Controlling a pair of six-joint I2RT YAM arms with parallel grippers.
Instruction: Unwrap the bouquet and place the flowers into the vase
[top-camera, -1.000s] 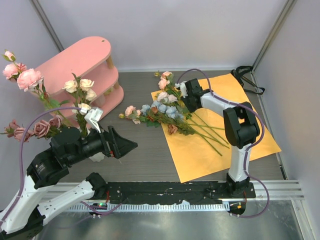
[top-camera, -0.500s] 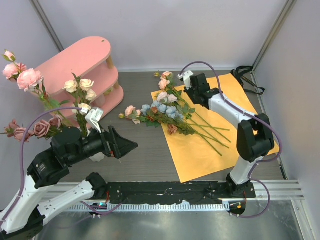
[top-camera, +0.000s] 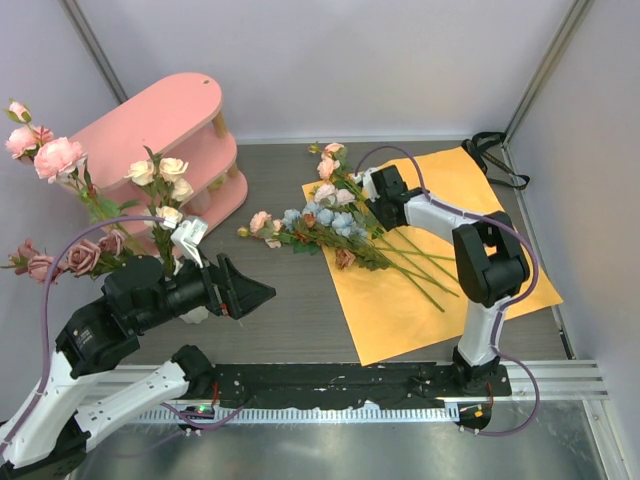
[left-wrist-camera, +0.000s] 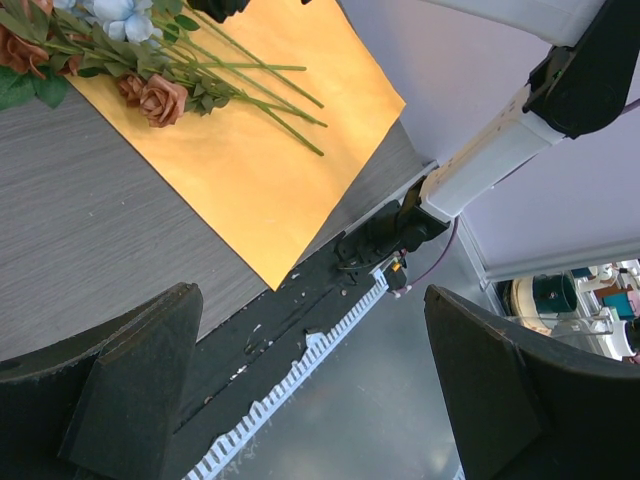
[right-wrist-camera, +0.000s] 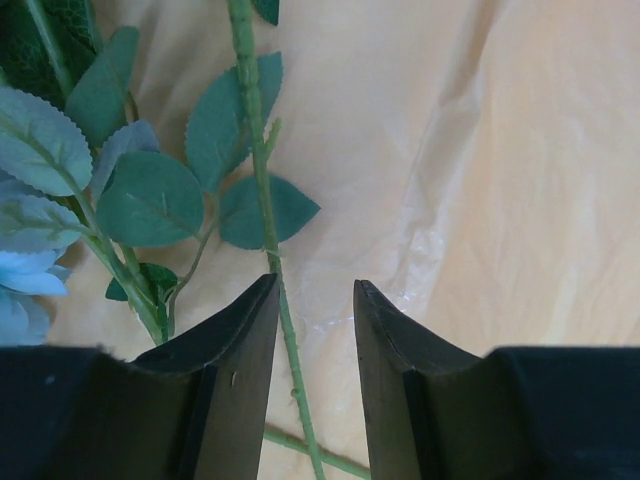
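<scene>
Roughly midway, the orange sheet (top-camera: 470, 290) lies unwrapped on the counter (top-camera: 290, 310), some blooms (top-camera: 160, 175) stand upright at far left, and the other flowers (top-camera: 335, 225) lie loose on the sheet, with the right end effector (right-wrist-camera: 312, 285) parted astride one stem (right-wrist-camera: 262, 200) and the left end effector (left-wrist-camera: 308, 300) wide apart, empty.

The orange sheet (top-camera: 400, 320) lies open and flat on the table. The loose flowers (top-camera: 335, 225) rest across it in a bunch. Their pink, cream and blue heads hang over its left edge, and the long green stems point right. More pink and cream blooms (top-camera: 58, 157) stand upright at the far left.
</scene>
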